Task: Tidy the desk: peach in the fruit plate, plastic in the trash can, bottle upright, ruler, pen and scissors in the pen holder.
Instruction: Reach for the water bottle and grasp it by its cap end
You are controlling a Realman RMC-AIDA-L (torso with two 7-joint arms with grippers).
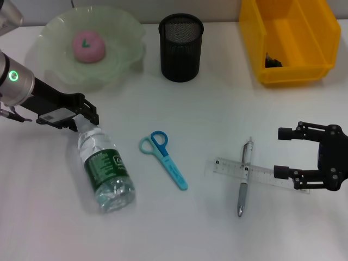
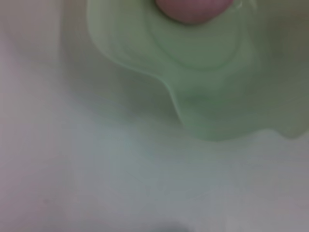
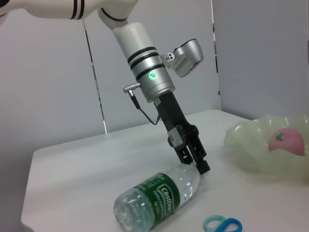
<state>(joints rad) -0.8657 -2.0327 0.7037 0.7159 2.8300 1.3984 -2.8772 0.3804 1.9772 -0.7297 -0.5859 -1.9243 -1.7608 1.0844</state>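
Note:
The clear bottle [image 1: 106, 171] with a green label lies on its side at the left of the table. My left gripper [image 1: 81, 120] is closing on its neck, and the cap is hidden between the fingers; the right wrist view shows the same gripper at the bottle [image 3: 159, 195]. The pink peach [image 1: 88, 46] sits in the green fruit plate [image 1: 119, 60]. Blue scissors [image 1: 166, 159] lie mid-table. A silver pen [image 1: 244, 179] lies across the clear ruler [image 1: 258, 172]. My right gripper [image 1: 284, 153] is open just right of the ruler. The black mesh pen holder [image 1: 180, 49] stands at the back.
A yellow bin [image 1: 304, 73] at the back right holds a small dark crumpled thing [image 1: 273, 61]. The left wrist view shows only the plate's rim [image 2: 212, 96] and part of the peach [image 2: 193, 9].

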